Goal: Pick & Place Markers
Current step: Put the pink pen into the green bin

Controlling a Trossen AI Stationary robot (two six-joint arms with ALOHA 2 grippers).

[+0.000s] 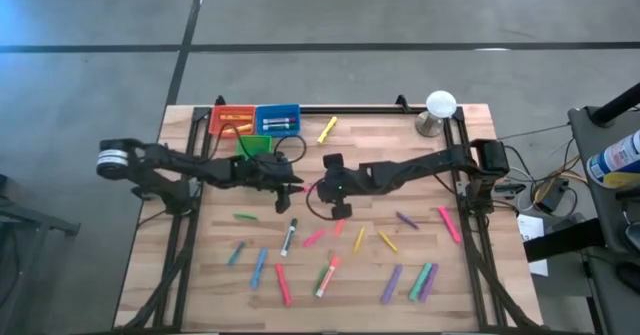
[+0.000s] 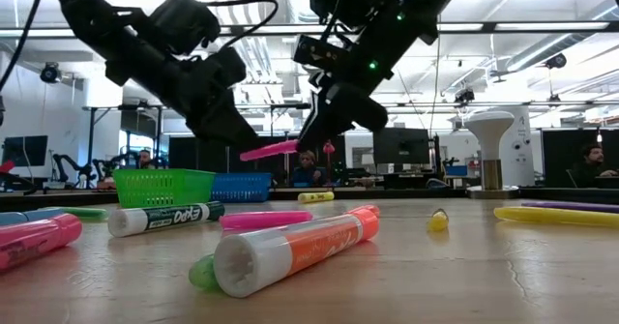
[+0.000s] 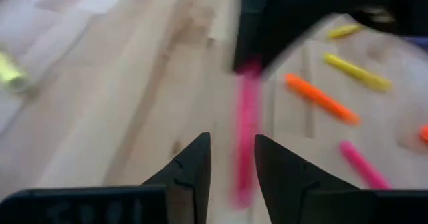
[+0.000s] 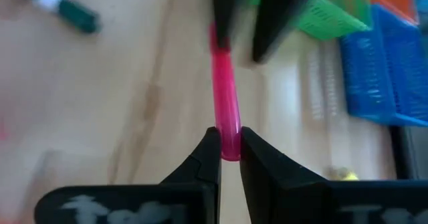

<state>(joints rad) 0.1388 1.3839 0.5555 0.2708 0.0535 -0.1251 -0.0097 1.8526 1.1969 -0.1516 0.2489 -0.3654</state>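
A pink marker [image 2: 271, 150] is held in the air over the middle of the table, between my two grippers. My right gripper [image 4: 229, 147] comes from the table's right and is shut on the marker's one end. My left gripper [image 3: 232, 164] comes from the table's left and is open. Its fingers stand on either side of the marker's other end [image 3: 244, 157], with a gap showing. Several more markers [image 1: 330, 275] in pink, green, blue, purple, yellow and orange lie flat on the near half of the table. A green-capped white one [image 2: 164, 218] is among them. My right gripper pinches the pink marker's end [image 4: 231, 134] between its two fingers, only at their tips. The marker sticks straight out ahead of the fingers, in line with them. It is lifted clear of the table and lies almost level, pointing toward the left gripper.
Three small bins sit at the far left: orange-red [image 1: 232, 120], blue [image 1: 278, 120] and green [image 1: 255, 145]. A yellow marker [image 1: 327, 130] lies beside them. A white domed stand [image 1: 440, 105] occupies the far right corner. An orange-and-white marker [image 2: 290, 251] lies close to the low camera.
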